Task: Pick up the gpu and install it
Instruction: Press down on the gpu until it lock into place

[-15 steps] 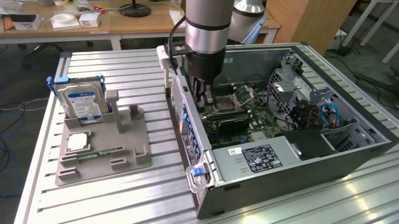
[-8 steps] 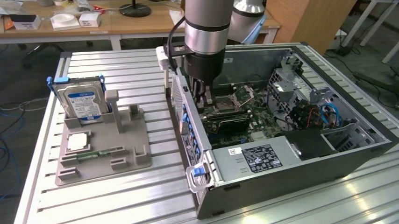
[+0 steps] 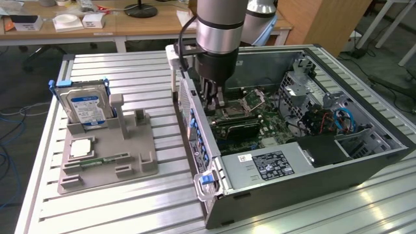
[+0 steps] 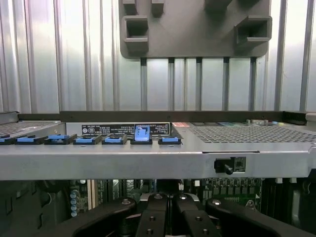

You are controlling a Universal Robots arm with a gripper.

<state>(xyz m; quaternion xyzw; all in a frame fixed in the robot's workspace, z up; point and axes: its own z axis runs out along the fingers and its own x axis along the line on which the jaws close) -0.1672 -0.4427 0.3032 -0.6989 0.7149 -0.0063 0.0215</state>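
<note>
Pressing: pincer [image 3: 215,105] clenched, lowered inside the case [image 3: 364,161] toward the gpu [image 3: 239,127].
Risk: card could be misseated; slot at six o'clock of pincer.

Exterior high, oblique; wrist close; both: computer case [image 3: 305,161] [image 4: 148,160].

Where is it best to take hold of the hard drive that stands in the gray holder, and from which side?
Grip the hard drive by its upper part, jaws across its two broad faces, coming down from above. It stands upright with its lower part seated in the gray holder, so the top is free and it should lift straight out.
</note>
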